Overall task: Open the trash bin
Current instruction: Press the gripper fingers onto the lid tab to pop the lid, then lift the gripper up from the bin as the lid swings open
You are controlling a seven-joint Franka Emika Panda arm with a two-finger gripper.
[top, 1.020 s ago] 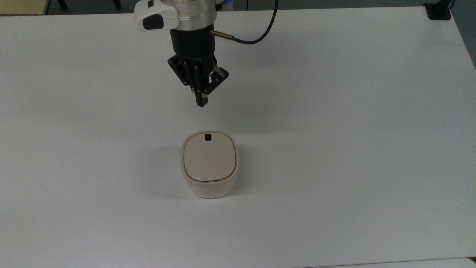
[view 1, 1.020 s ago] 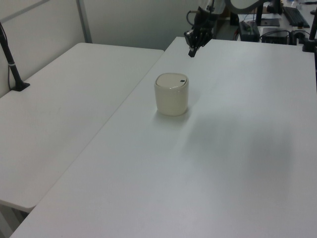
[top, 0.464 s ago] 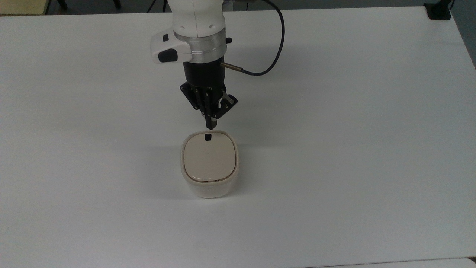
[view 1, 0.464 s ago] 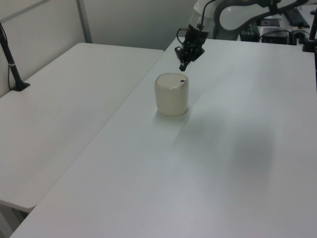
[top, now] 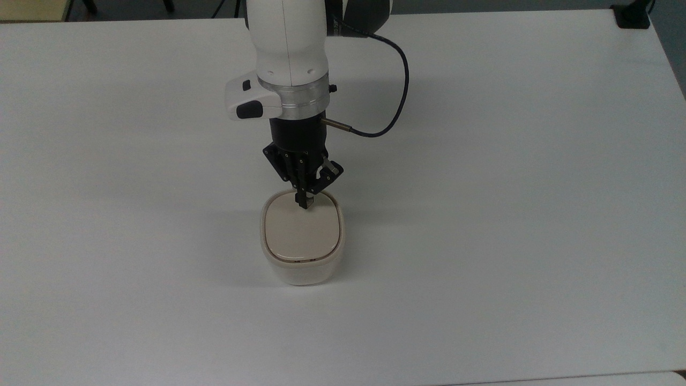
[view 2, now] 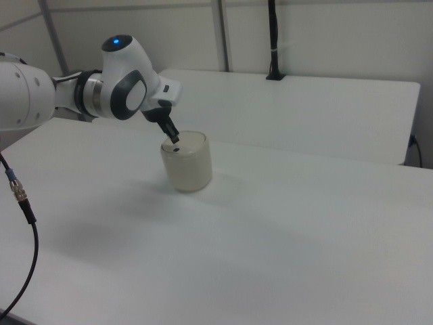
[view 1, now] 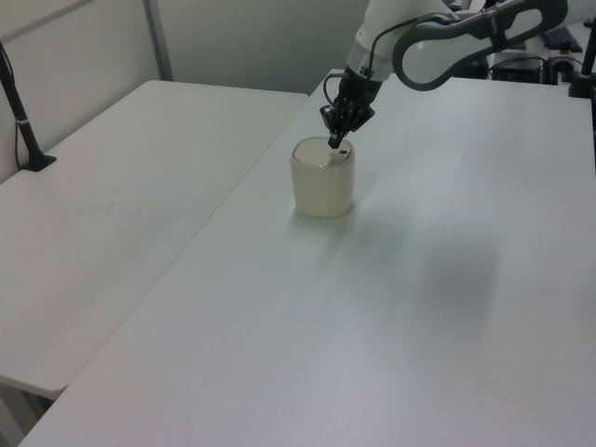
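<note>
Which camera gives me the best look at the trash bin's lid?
The top view: the lid faces the camera nearly whole, with the gripper over its far edge. The left view and right view show it at a slant, as a flattened oval.

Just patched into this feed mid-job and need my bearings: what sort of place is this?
Most likely a robotics lab or office workroom. Plain white tables stand side by side, black camera posts are clamped to their edges, and a desk with cables and gear stands behind the arm.
</note>
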